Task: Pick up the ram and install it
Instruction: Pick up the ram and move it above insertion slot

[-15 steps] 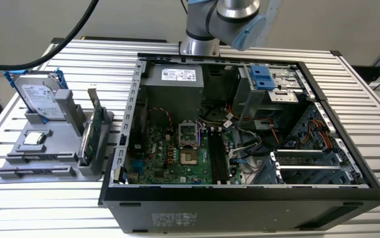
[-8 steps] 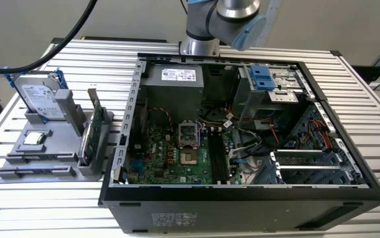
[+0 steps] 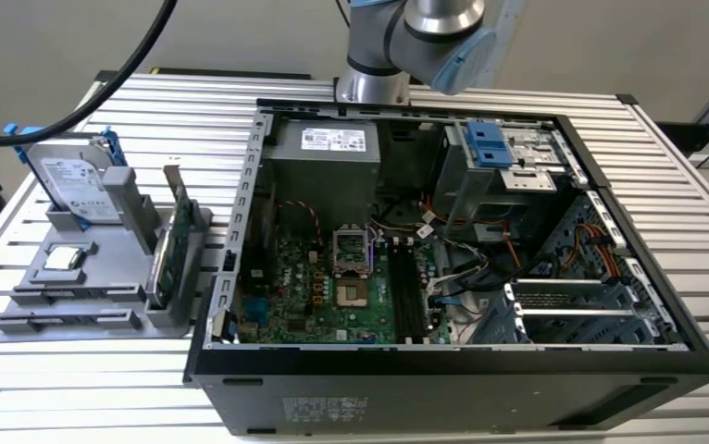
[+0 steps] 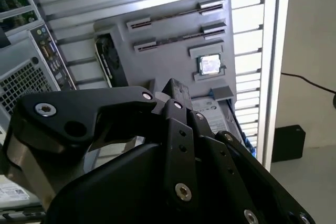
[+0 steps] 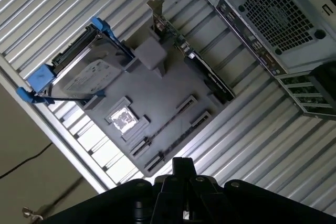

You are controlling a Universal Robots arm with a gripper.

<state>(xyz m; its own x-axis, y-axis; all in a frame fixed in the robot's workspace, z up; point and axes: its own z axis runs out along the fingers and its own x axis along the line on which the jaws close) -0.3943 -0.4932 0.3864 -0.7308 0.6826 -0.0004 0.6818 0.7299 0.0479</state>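
Approach is the step in hand: the gripper (image 5: 182, 165) hangs well above the grey parts tray (image 5: 163, 90), and nothing has been picked up. In both wrist views its tips look pressed together with nothing between them, so the pincer reads as closed and empty.

The ram (image 5: 163, 125) seems to be the thin dark bar standing edge-on in one of the tray's two long holders, just beside the square processor chip (image 5: 124, 119). From this height I cannot be sure which holder it sits in. The tray also carries a hard drive (image 3: 77, 180) in its blue-clipped frame and the tall green card (image 3: 180, 242).

In the exterior view the tray lies to the exterior view's left of the open computer case (image 3: 454, 375). Inside the case, the long black memory slots (image 3: 406, 296) on the motherboard look unfilled.

A grasp here would call for parted jaws, turned to straddle the stick's thin faces. It would also call for a straight descent clear of the holder's end blocks.
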